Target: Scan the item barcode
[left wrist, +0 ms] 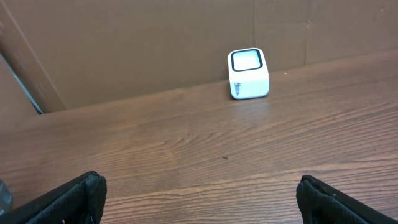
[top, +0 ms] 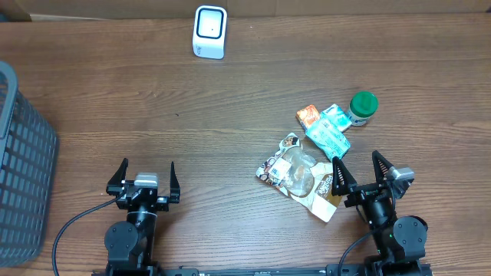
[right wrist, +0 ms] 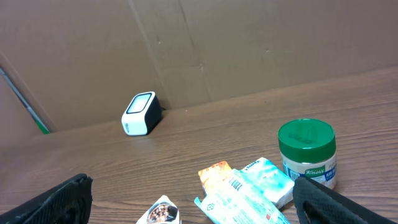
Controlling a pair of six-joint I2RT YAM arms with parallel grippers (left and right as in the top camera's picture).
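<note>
A white barcode scanner (top: 209, 31) with a dark window stands at the far edge of the table; it also shows in the left wrist view (left wrist: 248, 73) and the right wrist view (right wrist: 142, 114). Items lie in a cluster at the right: a green-lidded jar (top: 362, 108) (right wrist: 306, 151), a teal packet (top: 327, 130) (right wrist: 249, 193), a small orange packet (top: 308, 116) (right wrist: 216, 175) and a clear snack bag (top: 300, 175) (right wrist: 161, 213). My left gripper (top: 146, 181) (left wrist: 199, 199) is open over bare wood at the near left. My right gripper (top: 360, 172) (right wrist: 193, 202) is open at the near right of the cluster, holding nothing.
A grey plastic basket (top: 21, 161) sits at the left edge of the table. A brown cardboard wall (left wrist: 124, 43) backs the far side behind the scanner.
</note>
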